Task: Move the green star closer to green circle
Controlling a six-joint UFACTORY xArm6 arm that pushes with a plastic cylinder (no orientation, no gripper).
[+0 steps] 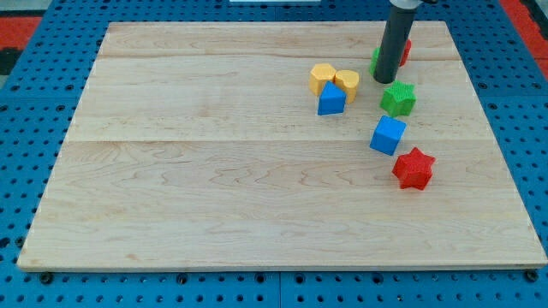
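Note:
The green star (398, 98) lies at the right of the wooden board (214, 171). My tip (383, 81) rests on the board just above and left of the star, close to it. The rod hides most of a green block (376, 59) behind it, near the view's top; its shape cannot be made out. A red block (405, 50) sits right beside that green block, also partly hidden.
A yellow hexagon (323, 77), a yellow heart (347, 82) and a blue block (331, 101) cluster left of the tip. A blue cube (388, 135) and a red star (413, 168) lie below the green star.

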